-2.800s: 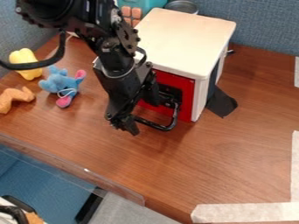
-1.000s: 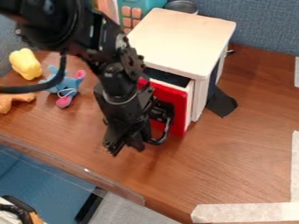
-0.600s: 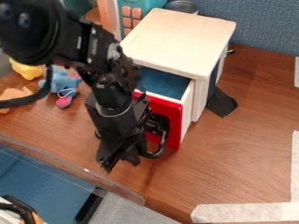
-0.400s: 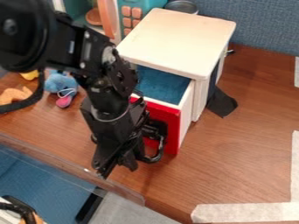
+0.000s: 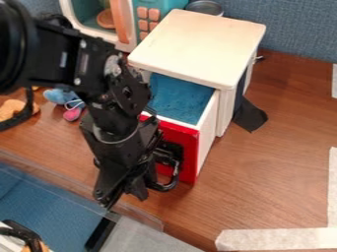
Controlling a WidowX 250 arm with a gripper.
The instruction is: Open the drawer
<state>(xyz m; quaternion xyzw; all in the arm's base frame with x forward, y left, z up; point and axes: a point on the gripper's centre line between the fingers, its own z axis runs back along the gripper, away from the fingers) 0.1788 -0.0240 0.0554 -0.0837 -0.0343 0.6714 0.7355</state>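
Red-front drawer [image 5: 188, 147] slid farther out, gripper [image 5: 121, 198] by 1 blk handle [image 5: 176, 173], can't tell if wide/narrow

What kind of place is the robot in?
It looks like a play kitchen set up on a desk, maybe in a robot lab. There's a toy microwave, a little white cabinet with a red-fronted drawer, and blue fabric partition walls behind.

Black arm [image 5: 49, 61], blocky links, pale screw heads [image 5: 78, 81] well above the claw [image 5: 121, 193]; greyish band [image 5: 117, 142] nearer it, probably a tie; thick black cable [image 5: 28, 110].
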